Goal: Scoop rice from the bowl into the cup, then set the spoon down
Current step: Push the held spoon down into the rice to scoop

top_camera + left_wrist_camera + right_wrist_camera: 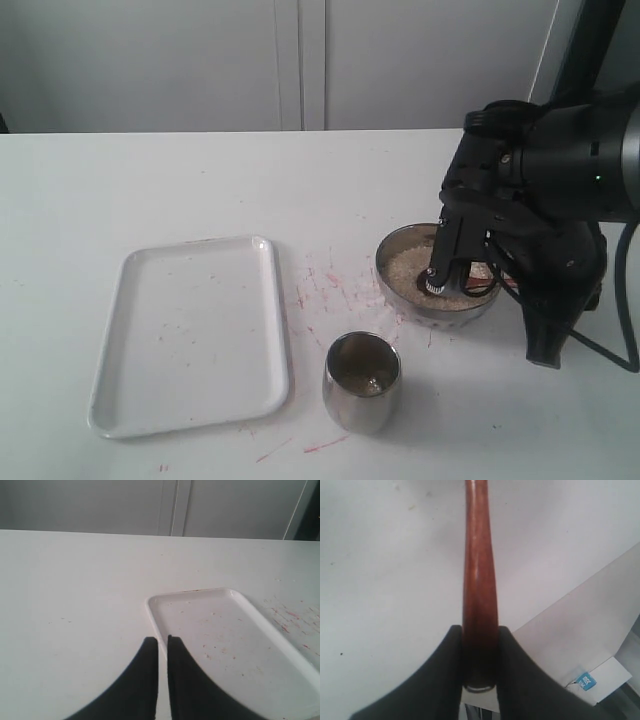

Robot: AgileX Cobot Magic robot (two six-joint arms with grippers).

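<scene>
Clamped in right gripper (437,283), spoon (480,580) handle, end apparently buried in rice (408,265) in bowl (392,292); cup (362,380) just beside bowl, toward tray (190,320); left gripper (162,642) slightly open.

White table (150,180), pale panelled wall (150,60) behind
</scene>
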